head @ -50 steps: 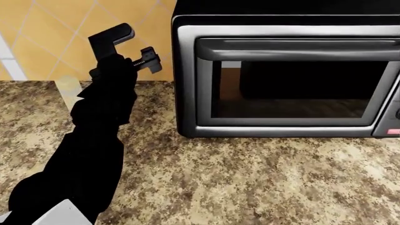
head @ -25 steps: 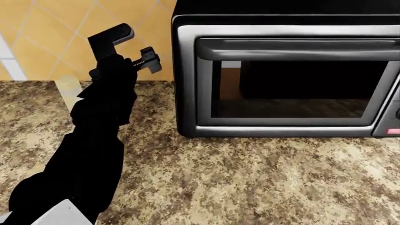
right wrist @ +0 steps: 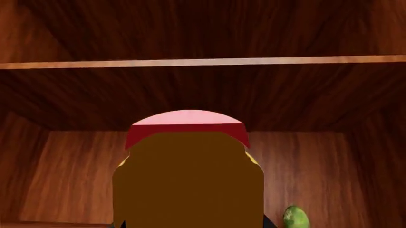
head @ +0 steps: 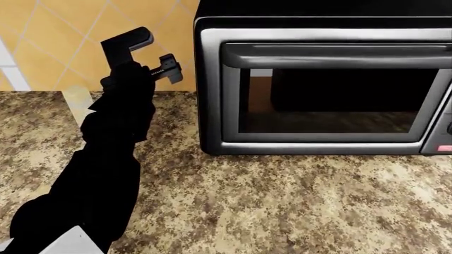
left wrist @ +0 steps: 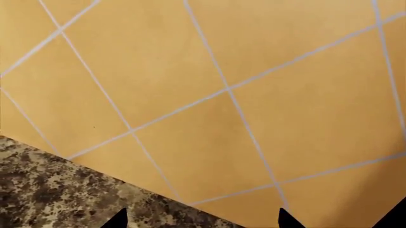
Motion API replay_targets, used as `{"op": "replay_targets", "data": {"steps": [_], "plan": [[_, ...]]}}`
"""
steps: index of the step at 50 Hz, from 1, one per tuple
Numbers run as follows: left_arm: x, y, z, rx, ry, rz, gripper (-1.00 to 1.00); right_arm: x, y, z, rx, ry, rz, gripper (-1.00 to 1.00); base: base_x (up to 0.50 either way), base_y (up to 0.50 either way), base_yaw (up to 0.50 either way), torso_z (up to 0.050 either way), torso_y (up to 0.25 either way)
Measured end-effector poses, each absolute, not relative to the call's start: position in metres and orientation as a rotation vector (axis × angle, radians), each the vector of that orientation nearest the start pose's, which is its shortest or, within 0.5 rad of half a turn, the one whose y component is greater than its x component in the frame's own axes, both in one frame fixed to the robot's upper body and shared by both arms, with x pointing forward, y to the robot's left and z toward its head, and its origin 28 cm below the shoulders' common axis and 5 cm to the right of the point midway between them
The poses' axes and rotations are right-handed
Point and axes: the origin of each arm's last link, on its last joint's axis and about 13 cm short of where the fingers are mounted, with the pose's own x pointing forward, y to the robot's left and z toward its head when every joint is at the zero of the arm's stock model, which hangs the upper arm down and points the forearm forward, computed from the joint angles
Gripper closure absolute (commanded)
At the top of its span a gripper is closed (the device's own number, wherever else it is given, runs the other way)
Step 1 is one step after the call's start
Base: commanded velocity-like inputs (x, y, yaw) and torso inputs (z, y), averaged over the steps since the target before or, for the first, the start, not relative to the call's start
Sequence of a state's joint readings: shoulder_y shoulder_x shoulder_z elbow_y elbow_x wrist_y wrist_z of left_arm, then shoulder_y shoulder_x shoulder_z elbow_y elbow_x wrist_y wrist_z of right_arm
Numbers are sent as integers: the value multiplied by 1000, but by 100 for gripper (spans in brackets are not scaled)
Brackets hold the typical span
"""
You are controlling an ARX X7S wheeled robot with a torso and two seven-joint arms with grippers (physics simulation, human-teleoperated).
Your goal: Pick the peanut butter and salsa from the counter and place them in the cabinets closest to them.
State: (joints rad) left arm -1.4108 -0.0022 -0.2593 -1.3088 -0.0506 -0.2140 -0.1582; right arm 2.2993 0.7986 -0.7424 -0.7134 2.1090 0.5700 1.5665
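Inside, one peanut butter (right wrist: 188,180), one shelf (right wrist: 203,62).

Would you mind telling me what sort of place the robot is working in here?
Most likely a home kitchen: a speckled granite-look counter, a toaster oven standing on it against a tiled wall, and a wooden cabinet with a red-lidded jar inside.
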Motion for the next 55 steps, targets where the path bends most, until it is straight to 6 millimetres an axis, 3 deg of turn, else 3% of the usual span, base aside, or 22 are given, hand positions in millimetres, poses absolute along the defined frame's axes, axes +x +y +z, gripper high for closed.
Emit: {"op": "replay_targets", "data": {"steps": [21, 43, 55], "plan": [[435, 205, 214, -279, 136, 181, -100, 80, -78, 484, 40, -730, -3, 100, 0, 0, 0, 0, 0], [435, 205, 213, -253, 137, 187, -100, 125, -81, 535, 68, -406, -110, 100, 0, 0, 0, 0, 0], [435, 204, 213, -243, 137, 190, -100, 146, -78, 550, 51, -307, -130, 100, 0, 0, 0, 0, 0]]}}
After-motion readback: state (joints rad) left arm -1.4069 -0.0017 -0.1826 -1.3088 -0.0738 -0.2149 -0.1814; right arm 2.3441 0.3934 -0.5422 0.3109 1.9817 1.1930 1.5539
